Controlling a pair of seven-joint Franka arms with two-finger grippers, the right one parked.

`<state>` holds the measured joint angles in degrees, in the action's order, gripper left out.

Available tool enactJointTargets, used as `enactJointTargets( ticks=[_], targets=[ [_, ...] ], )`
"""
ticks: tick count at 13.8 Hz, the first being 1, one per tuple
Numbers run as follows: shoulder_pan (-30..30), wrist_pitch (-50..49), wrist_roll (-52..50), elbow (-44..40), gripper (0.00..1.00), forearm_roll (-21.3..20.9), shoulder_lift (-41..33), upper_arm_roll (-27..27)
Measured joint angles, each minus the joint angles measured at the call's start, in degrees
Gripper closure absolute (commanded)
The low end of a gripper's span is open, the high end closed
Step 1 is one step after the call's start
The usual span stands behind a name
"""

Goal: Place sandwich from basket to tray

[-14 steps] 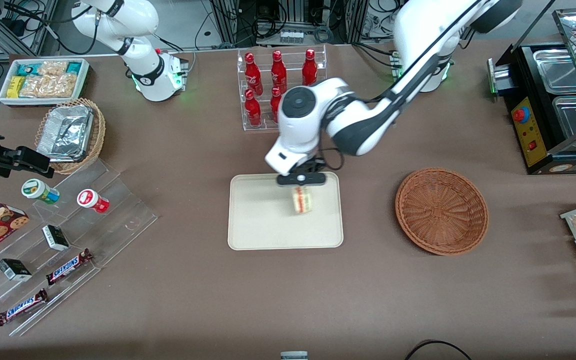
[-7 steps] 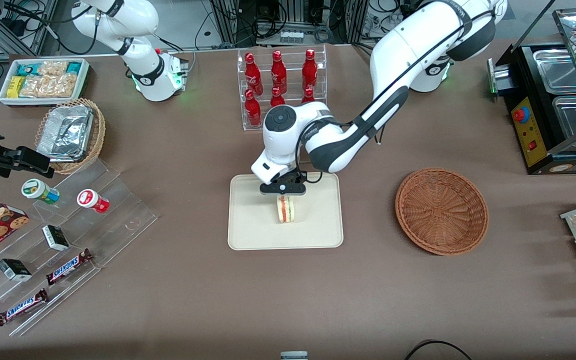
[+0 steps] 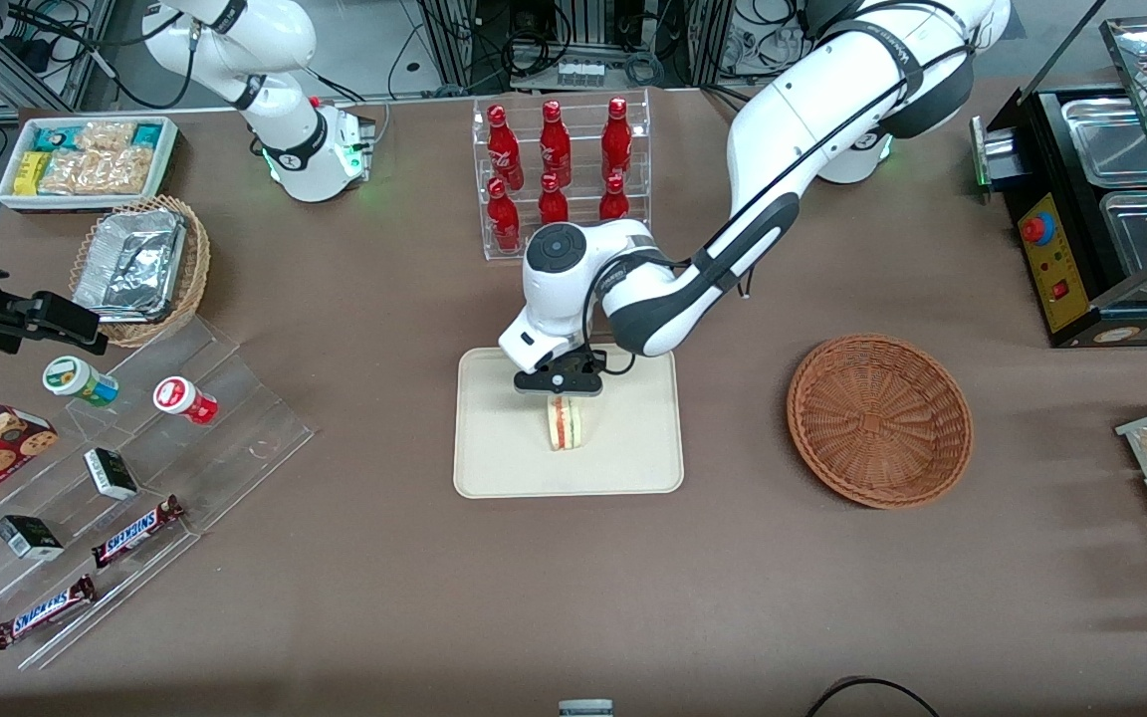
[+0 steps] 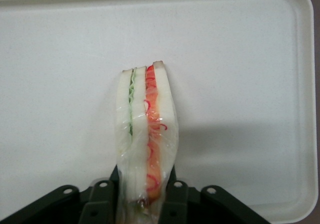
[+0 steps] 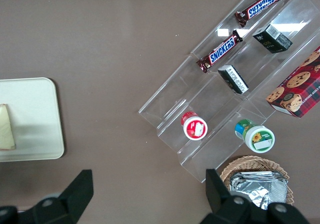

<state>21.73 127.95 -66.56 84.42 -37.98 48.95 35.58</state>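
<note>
The small triangular sandwich [image 3: 566, 423] of pale white bread, wrapped in clear film with red, orange and green filling showing along its cut edge [image 4: 146, 134], stands on edge over the middle of the flat cream-beige rectangular tray [image 3: 494, 468]. I cannot tell whether its lower edge touches the tray floor or hangs just above it. My black two-finger gripper [image 3: 562, 390] is directly above it, and my fingers [image 4: 172, 196] are pressed against the two bread faces, so my jaws are clamped on the sandwich. In my wrist view the tray's bare cream floor [image 4: 240, 84] shows on three sides of the wedge, with a soft shadow beside it.

The round, shallow, reddish-brown woven wicker basket [image 3: 879, 418] sits on the brown table [image 3: 573, 597] well apart from the tray, toward my arm's end. Farther from the front camera than the tray stands a clear rack of red bottles [image 3: 556, 169]. Toward the parked arm's end lie a clear stepped display with chocolate bars [image 3: 135, 528].
</note>
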Motion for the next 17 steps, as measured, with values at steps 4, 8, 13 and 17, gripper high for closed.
enactJointTargets(
  ticks=[4, 8, 13, 17],
  targets=[
    [0.0, -0.5, -0.3, -1.7, 0.01, -0.1, -0.4, 0.0],
    [-0.4, -10.8, -6.0, -4.7, 0.0, 1.7, -6.6, 0.1],
    [-7.0, -23.3, -6.6, -5.8, 0.0, 9.6, -18.8, 0.0],
    [-11.9, -28.3, -6.2, -5.7, 0.0, 10.9, -22.6, 0.0]
  ],
)
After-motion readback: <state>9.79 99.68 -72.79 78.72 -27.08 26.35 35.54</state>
